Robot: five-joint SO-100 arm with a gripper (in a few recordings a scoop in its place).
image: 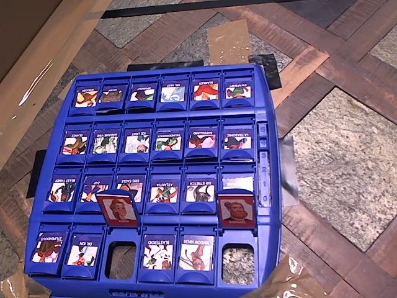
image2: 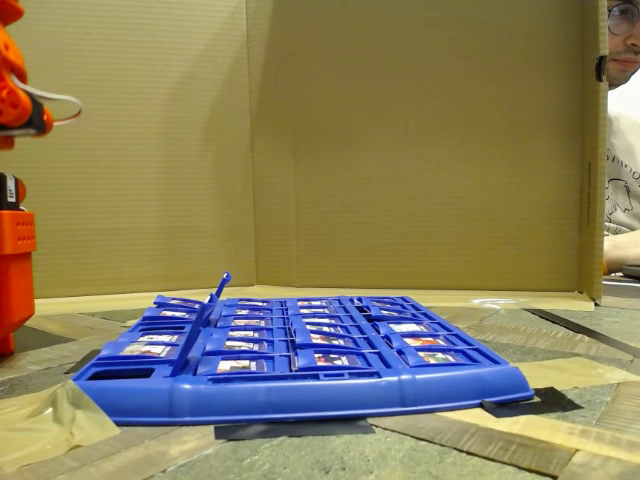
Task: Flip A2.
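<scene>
- Overhead view, nearest row at 6 o'clock: two open windows in the blue board [image: 267,205]. The tiles hinged above them are swung back, so the floor shows through the holes.
- Target tile [image: 116,208] sits at about 7 o'clock from the board's centre, between the "DR. ION" tile [image: 82,253] and the "BLASTEROID" tile [image: 157,254]. Its red portrait face is up, with the white card side hidden underneath.
- Judgement: the flip means tipping it about its hinge, back over its window.
- Second red tile [image: 236,210] is at 5 o'clock in the same row, well apart from the target. It looks similar, so there is a mix-up risk.
- Fixed view: brown tape [image2: 40,425] sits at the board's corner, probably to stop it sliding under a push.
- Orange arm [image2: 14,250] stands at 9 o'clock, clear of the board. I cannot tell whether the gripper is open or closed, or holds anything.
- Farthest: cardboard wall [image2: 400,140], likely a plain backdrop. A person [image2: 622,150] sits at 3 o'clock.
</scene>
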